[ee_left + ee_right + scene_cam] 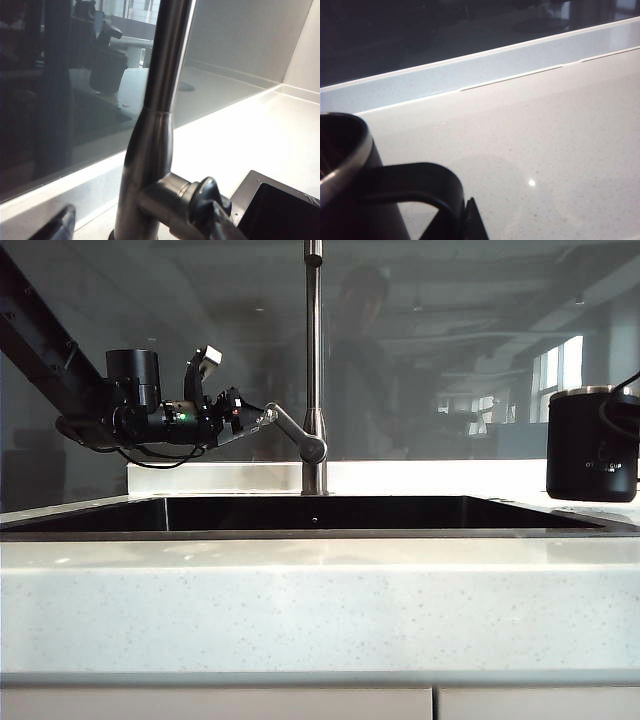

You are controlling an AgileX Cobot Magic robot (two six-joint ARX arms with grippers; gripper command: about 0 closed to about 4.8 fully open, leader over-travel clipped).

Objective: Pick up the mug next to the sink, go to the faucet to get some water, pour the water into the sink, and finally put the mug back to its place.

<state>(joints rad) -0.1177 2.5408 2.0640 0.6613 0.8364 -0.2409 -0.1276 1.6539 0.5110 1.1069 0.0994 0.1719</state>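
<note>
- Mug (592, 445), matte black and cylindrical with a silver metal rim and a small pale logo, appears at the far right of the exterior view, raised a little above the white table, beside the sink's right end.
- Right pincer (470, 220) is closed on the mug's black side handle (420, 182); only a dark finger tip shows in the right wrist view, pressed against the handle's outer curve, with the rim (350, 155) just beside it.
- What the mug holds cannot be told: its mouth shows only a dark interior.
- Left pincer (255, 420) sits at the short angled lever handle (290, 430) of the tall brushed-steel faucet (314, 360), its jaws standing wide around the lever; in the left wrist view the lever's knob (207, 192) lies close by and one dark finger (55, 227) shows apart from it.
- Sink (300, 513), a wide rectangular black basin with a thin metal rim, lies below both arms; no contents are visible from this low angle, and a corner of it (280, 210) shows in the left wrist view.
- Table (320, 610) is speckled white stone with a low raised ledge behind the faucet.
- Dark glass behind the ledge reflects a dim room with ceiling lights and bright windows at the right.
</note>
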